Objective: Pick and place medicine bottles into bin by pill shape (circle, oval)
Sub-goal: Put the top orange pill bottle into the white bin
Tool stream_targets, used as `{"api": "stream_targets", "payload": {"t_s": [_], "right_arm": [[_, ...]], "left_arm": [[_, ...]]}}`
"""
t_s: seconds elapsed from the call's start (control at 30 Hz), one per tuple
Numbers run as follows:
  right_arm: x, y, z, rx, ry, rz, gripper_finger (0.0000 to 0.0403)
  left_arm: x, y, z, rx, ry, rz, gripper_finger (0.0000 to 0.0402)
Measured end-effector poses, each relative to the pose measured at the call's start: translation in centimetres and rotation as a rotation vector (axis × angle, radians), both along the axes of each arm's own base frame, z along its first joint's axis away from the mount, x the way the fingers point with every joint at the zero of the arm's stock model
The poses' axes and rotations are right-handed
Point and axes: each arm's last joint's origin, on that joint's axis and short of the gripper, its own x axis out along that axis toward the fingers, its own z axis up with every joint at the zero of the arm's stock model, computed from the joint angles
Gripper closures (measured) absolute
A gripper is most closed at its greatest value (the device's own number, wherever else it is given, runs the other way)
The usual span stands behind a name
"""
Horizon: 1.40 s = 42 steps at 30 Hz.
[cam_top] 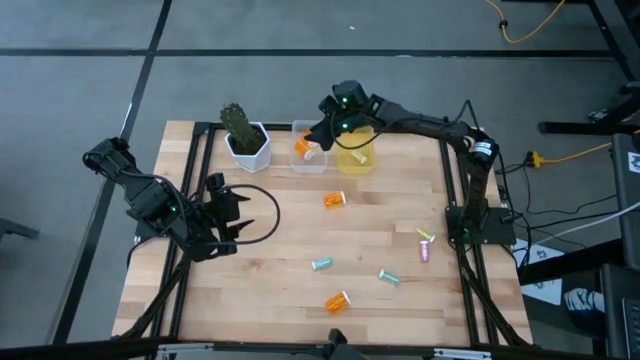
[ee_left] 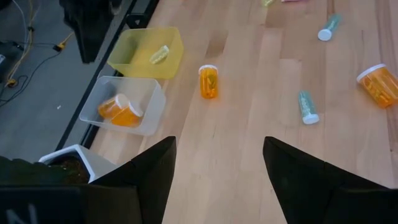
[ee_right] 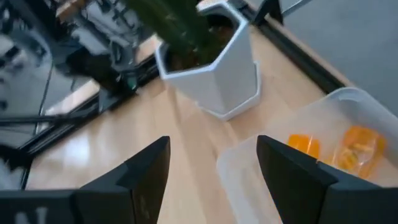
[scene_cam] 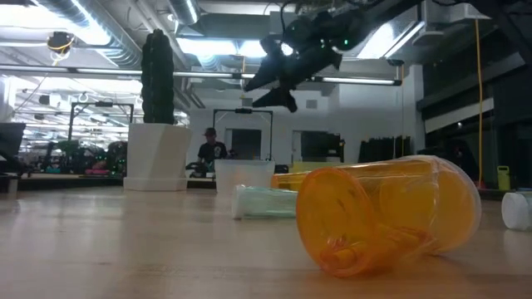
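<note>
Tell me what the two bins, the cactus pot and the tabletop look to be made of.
Clear bin: looks like thin translucent plastic, since the orange bottles show through its wall.
Yellow bin: likely the same plastic, tinted and semi-transparent.
Cactus pot: smooth matte white with crisp facets, ceramic or plastic; cannot tell which.
Tabletop: pale wood planks with visible grain and seams, lightly sheened.

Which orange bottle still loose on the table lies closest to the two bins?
The orange bottle just in front of the clear bin and yellow bin; the other loose orange bottle lies near the table's front edge.
</note>
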Motion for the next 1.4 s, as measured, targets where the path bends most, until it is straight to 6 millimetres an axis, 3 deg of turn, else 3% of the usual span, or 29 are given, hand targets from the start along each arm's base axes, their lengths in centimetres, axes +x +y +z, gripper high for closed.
{"api": "stream_targets", "payload": {"t_s": [0.13, 0.37, 0.6, 1.0, 1.13, 1.4], "right_arm": [[-1.1, 2.1, 1.4, 0.014, 0.121, 0.074, 0.0159], [-3.5, 8.0, 3.3, 0.013, 0.351, 0.241, 0.0159], [-6.4, 12.7, 5.0, -0.069, 0.574, 0.274, 0.0159], [-13.2, 18.3, 9.8, -0.194, 0.630, 0.161, 0.0159], [-16.3, 20.0, 9.6, -0.206, 0.597, 0.088, 0.0159], [-21.0, 22.3, 6.0, -0.121, 0.555, -0.045, 0.0159]], "left_arm": [[0.0, 0.0, 0.0, -0.001, -0.001, 0.001, 0.0166], [0.0, 0.0, 0.0, -0.004, 0.000, 0.001, 0.0166], [0.0, 0.0, 0.0, -0.003, -0.001, 0.001, 0.0166], [0.2, -0.1, 0.1, -0.020, -0.025, 0.002, 0.0166], [0.3, -0.3, 0.2, -0.032, -0.044, 0.000, 0.0166], [0.6, -0.4, 0.4, -0.056, -0.075, 0.000, 0.0166]]}}
